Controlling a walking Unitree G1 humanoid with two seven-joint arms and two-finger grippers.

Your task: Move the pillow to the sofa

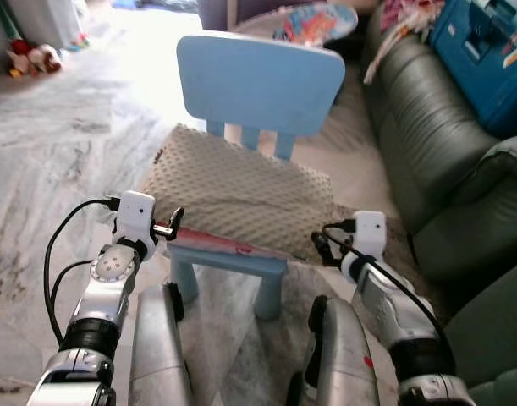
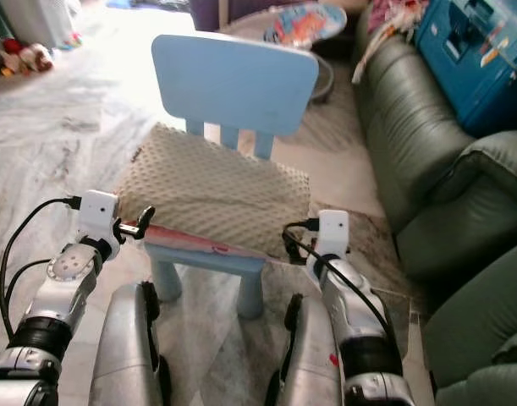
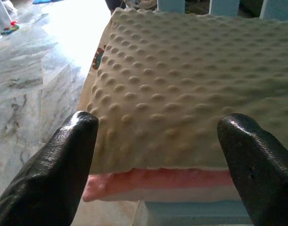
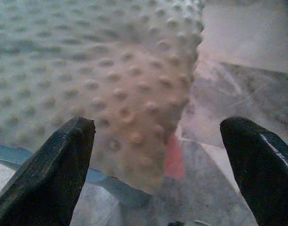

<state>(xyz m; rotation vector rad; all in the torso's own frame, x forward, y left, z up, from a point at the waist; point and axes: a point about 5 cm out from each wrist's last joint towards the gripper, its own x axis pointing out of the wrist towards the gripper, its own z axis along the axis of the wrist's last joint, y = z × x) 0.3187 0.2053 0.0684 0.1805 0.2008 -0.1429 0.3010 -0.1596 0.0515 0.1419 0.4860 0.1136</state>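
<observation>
— Nearest us, what are the arms doing?

— The left gripper (image 3: 158,155) is level with the near left corner of the cream dimpled pillow with a pink underside (image 1: 237,193), fingers spread wide and holding nothing; the right gripper (image 4: 158,160) is just as wide open at the near right corner, also holding nothing.

— And the pillow?

— It lies on the seat of the small pale blue plastic child's chair (image 1: 262,85), overhanging the front edge; the chair stands on the grey-veined marble floor (image 1: 46,169); the dark green leather sofa (image 1: 427,152) runs along the robot's right, near the chair but apart from it.

— What could go wrong?

— I'd guess the soft pillow sags or slips if each gripper closes on only a thin corner; a chair that looks this light might be dragged or tipped if a finger catches the seat edge; swinging right, the pillow could snag the chair's backrest.

— Further back?

— A blue plastic box (image 1: 486,51) sits on the sofa; a round patterned mat (image 1: 313,21) lies beyond the chair; soft toys (image 1: 34,57) lie far left.

— Any writing?

— A small round mark at the pillow's edge; too small to read; nothing legible elsewhere.
</observation>
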